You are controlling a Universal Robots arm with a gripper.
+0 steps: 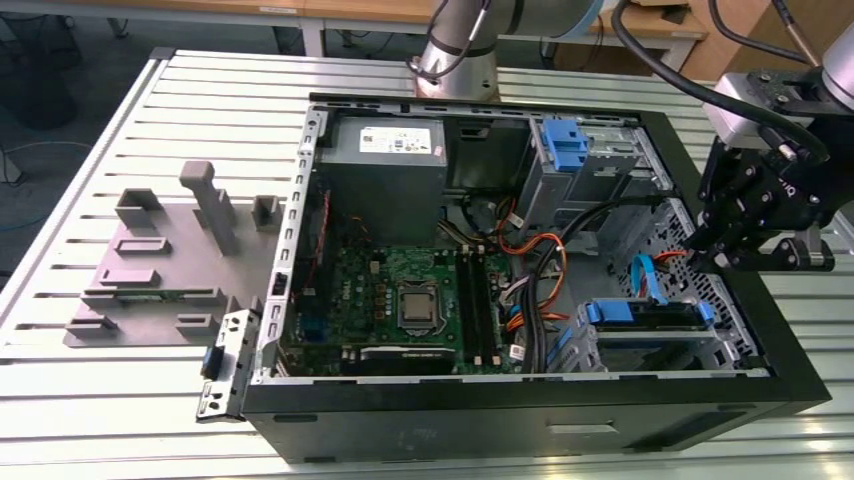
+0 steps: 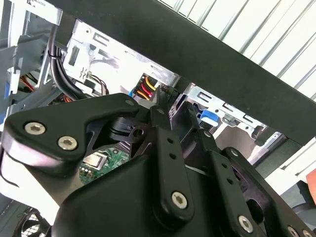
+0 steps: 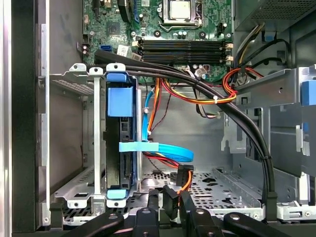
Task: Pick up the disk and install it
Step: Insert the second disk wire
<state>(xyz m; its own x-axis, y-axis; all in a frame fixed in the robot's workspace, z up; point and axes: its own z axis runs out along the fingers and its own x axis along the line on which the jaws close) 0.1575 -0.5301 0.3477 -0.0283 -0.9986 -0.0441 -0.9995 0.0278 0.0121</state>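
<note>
The disk (image 1: 647, 314) sits on edge in the metal drive cage at the near right corner of the open computer case (image 1: 534, 410), with its blue bracket showing on top. In the first wrist view the disk (image 3: 120, 143) stands in that cage, with a light blue cable running from its side. My gripper (image 1: 731, 252) hangs over the case's right wall, above and to the right of the disk and apart from it. The fingers (image 3: 153, 205) stand partly open, just above the perforated case floor, near a black plug on orange wires (image 3: 183, 174).
A grey plastic stand (image 1: 160, 260) with upright posts lies on the slatted table at the exterior view's left. Inside the case are the motherboard (image 1: 400, 300), a grey power supply box (image 1: 387, 145), a second blue bracket (image 1: 567, 145) and thick black cables (image 3: 247, 128).
</note>
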